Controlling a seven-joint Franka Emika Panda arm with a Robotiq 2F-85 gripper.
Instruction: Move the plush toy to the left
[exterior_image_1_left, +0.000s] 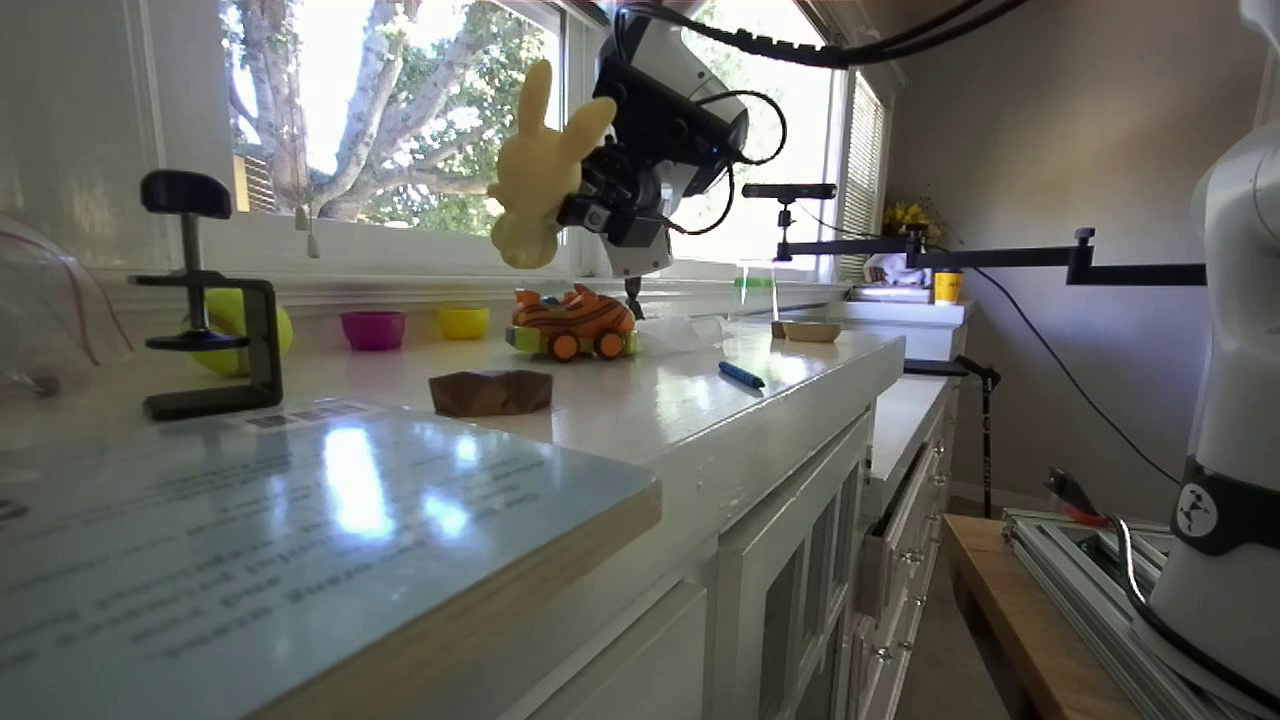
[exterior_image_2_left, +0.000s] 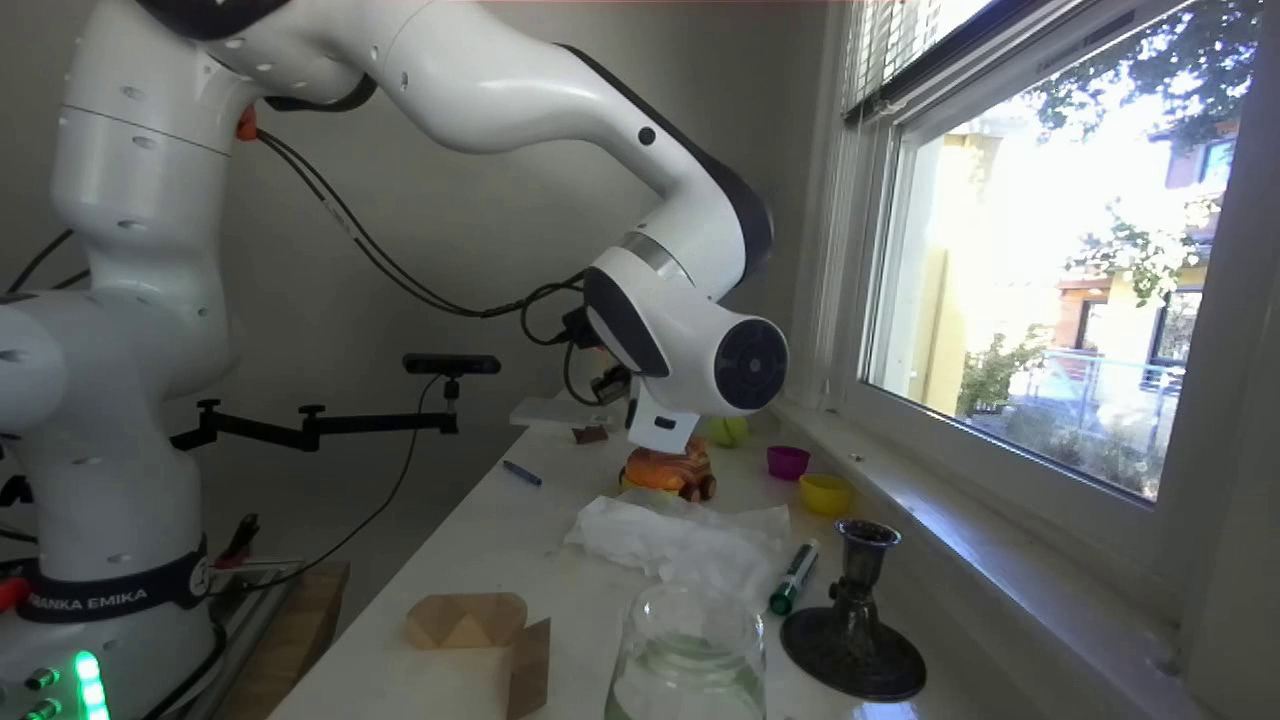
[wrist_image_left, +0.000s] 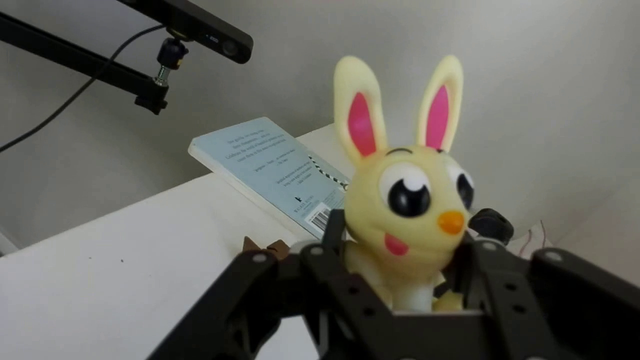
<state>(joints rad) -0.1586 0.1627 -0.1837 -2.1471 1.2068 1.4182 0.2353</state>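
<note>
The plush toy is a pale yellow rabbit figure with long ears, pink inner ears and an orange nose; its surface looks smooth. In an exterior view the rabbit is held in the air, high over the counter and in front of the window. In the wrist view the rabbit sits upright between the black fingers, its face toward the camera. My gripper is shut on its body, below the head; it also shows in an exterior view. In the other exterior picture the arm's wrist hides the rabbit and fingers.
An orange toy car, pink cup, yellow cup, brown faceted object and blue marker are on the counter. A black clamp stands by a light-blue book. A candle holder and glass jar stand farther along.
</note>
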